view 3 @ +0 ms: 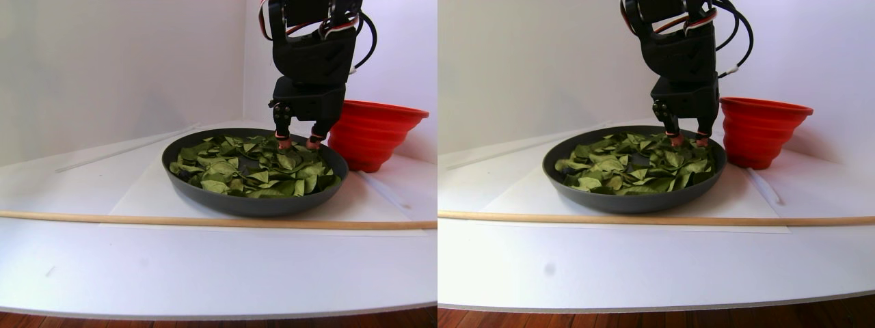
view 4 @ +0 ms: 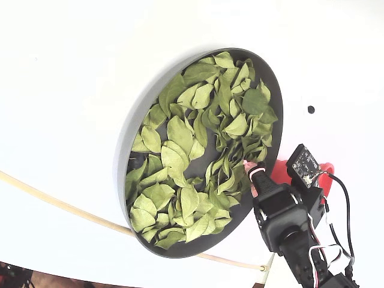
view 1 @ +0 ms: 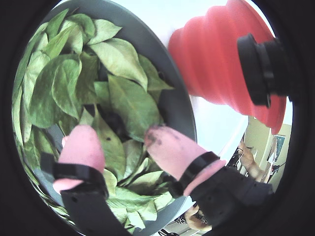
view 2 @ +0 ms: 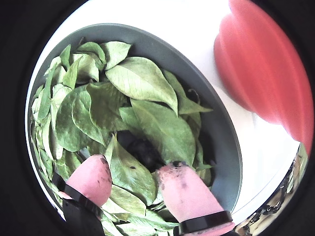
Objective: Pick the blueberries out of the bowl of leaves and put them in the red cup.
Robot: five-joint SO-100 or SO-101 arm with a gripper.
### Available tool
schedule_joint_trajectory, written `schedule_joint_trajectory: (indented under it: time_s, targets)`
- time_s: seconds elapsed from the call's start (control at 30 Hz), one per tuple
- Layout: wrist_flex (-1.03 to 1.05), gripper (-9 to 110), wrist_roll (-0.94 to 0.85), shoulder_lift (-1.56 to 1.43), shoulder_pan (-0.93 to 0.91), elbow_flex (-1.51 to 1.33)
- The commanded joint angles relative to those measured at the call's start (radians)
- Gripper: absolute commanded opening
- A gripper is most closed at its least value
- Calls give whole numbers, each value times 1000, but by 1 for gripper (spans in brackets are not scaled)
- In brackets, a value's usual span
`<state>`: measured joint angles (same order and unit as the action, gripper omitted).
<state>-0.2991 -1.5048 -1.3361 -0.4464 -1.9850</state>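
The end effector (view 2: 135,179) is lowered into the bowl (view 2: 224,142) with its pink fingertips (view 2: 91,179) spread wide apart and nothing held between them. A dark round shape, judged to be one of the blueberries (view 2: 142,147), is seen between the tips in a wrist view, half buried under the leaves (view 2: 142,83). The red cup (view 3: 372,133) stands just beside the bowl, at the right in the left half of the stereo pair view.

A leaf could be pinched along with the berry, or the berry could be pushed deeper or squashed, since leaves overlap it.

One bowl, one cup and one berry can be counted; the leaves are too many to count. A wooden rod (view 3: 205,221) lies on the bench (view 3: 205,273).
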Motion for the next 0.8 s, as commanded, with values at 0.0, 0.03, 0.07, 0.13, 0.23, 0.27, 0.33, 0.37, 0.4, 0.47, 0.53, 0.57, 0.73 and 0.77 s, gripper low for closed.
schedule_joint_trajectory:
  time_s: [0.0,0.03,0.07,0.13,0.23,0.27,0.33,0.37,0.4,0.47,0.53,0.57,0.73,0.77]
  targets:
    - [-28,19,-3,-18,-5,48]
    - [-29,19,-5,-15,-5,52]
    - [-29,19,-5,-12,-5,58]
    - [-32,19,-6,-3,-5,64]
    - [-60,19,-3,14,-6,66]
    - [-64,19,0,18,-5,66]
    - [-72,19,0,29,-2,63]
    - [-83,19,2,34,0,60]
    - [-87,19,2,38,2,58]
    - [-97,19,2,44,5,55]
    - [-110,19,0,54,5,55]
    - [-114,19,2,55,5,55]
    - [-121,19,-2,72,0,55]
    - [-126,19,-5,77,-2,55]
